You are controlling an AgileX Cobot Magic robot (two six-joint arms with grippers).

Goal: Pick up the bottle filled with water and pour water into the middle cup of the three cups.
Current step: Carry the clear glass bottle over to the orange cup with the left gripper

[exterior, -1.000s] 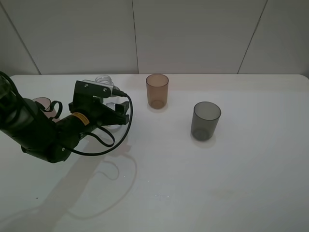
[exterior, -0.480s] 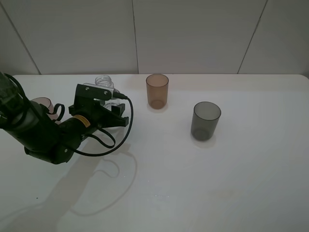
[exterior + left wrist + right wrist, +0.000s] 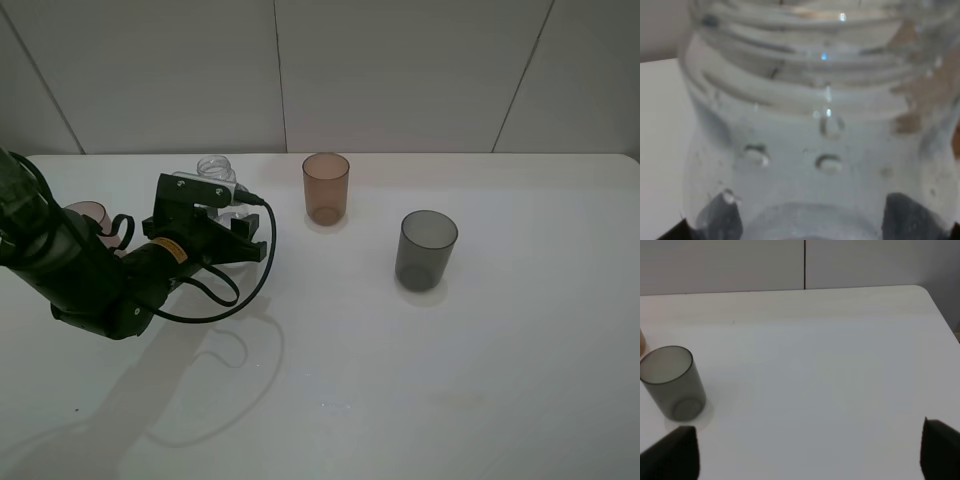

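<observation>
Left jaws flanking bottle [image 3: 825,150], middle cup [image 3: 326,190] apart

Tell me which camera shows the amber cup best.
Exterior high: the amber cup stands whole and unobstructed there. The right wrist view catches only a sliver at its edge; the bottle fills the left wrist view.

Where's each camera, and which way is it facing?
Exterior high: mounted high, looking down at the table; left arm shows.
Left wrist: on that arm, close against the bottle; left end effector shows.
Right wrist: on the other arm, facing the grey cup; right end effector shows.
Shared: exterior and right wrist both see the grey cup.
</observation>
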